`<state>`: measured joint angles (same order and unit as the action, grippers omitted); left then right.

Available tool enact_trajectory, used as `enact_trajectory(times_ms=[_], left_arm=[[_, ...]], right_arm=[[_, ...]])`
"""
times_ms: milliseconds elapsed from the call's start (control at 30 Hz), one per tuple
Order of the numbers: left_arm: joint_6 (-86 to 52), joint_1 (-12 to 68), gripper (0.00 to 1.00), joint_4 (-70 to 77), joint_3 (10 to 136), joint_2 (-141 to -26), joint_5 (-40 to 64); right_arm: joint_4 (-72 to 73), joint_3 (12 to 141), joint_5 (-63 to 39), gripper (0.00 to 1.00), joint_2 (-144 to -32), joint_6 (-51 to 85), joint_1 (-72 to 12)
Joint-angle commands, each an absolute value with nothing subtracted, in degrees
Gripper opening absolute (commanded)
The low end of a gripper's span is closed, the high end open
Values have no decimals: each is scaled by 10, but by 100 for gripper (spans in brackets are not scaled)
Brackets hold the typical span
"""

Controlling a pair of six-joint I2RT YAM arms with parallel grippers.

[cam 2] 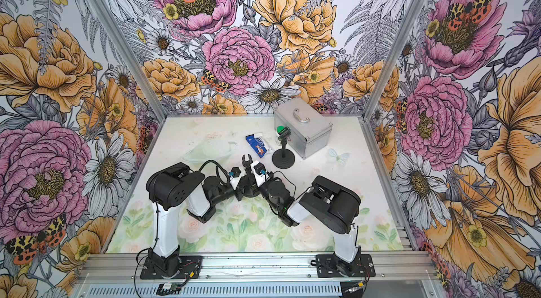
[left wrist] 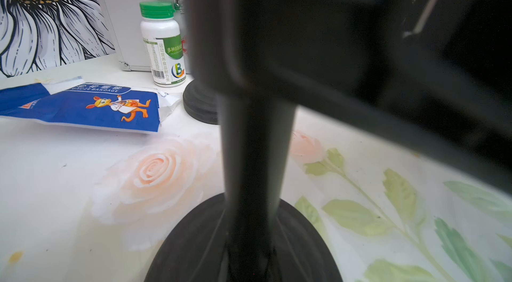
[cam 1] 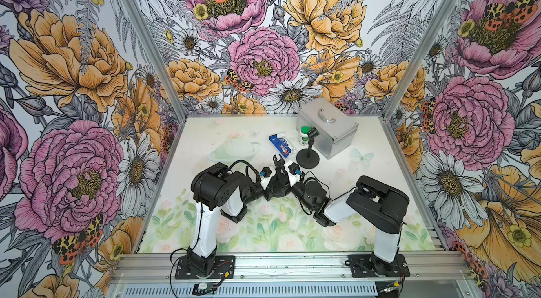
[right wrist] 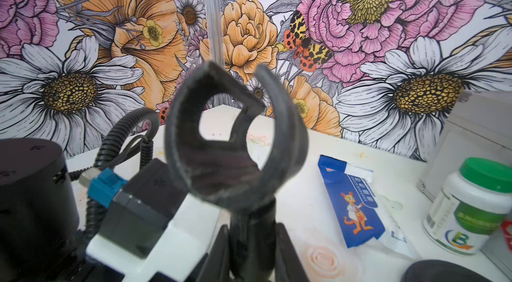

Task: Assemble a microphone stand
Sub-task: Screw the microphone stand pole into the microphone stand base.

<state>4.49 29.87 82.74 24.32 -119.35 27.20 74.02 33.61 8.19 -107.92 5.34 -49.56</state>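
Note:
In both top views my two grippers meet at the middle of the table around a black microphone stand. Its round base (left wrist: 194, 247) lies flat and its pole (left wrist: 255, 142) rises straight up. My left gripper (cam 1: 272, 184) is shut low on that pole, and its fingers are hidden against the black. The right gripper (right wrist: 253, 255) is shut on the stem of the black U-shaped microphone clip (right wrist: 235, 139), one finger (right wrist: 219, 253) on each side. The clip (cam 1: 277, 161) stands upright above the pole (cam 2: 247, 161).
A second, whole black stand (cam 1: 307, 159) is just behind to the right. A green-capped white bottle (cam 1: 304, 135) and a silver case (cam 1: 329, 128) are beside it. A blue bandage packet (cam 1: 280, 144) lies behind the grippers, with a pale print on the table top further left.

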Motion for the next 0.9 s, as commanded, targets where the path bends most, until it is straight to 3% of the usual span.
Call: enact_trajectory(times_ms=[0, 100, 200, 333, 500, 667, 867], left_arm=[[38, 307, 20, 809, 241, -1206, 285], [38, 307, 20, 809, 241, -1205, 286], [38, 307, 20, 809, 241, -1205, 286], [37, 307, 20, 809, 241, -1206, 286], [37, 306, 20, 809, 242, -1208, 287], [37, 306, 20, 809, 242, -1209, 287], [37, 305, 20, 809, 243, -1210, 288]], right_arm=[[647, 313, -102, 50, -1063, 37, -412], [615, 310, -315, 66, -1024, -18, -357], [523, 337, -451, 69, -1002, -67, -315], [436, 403, -560, 69, -1017, -77, -279], [271, 516, -617, 68, -1045, -139, -280], [203, 581, -653, 60, -1082, -157, -277], [159, 629, -672, 36, -1100, -172, -277]])
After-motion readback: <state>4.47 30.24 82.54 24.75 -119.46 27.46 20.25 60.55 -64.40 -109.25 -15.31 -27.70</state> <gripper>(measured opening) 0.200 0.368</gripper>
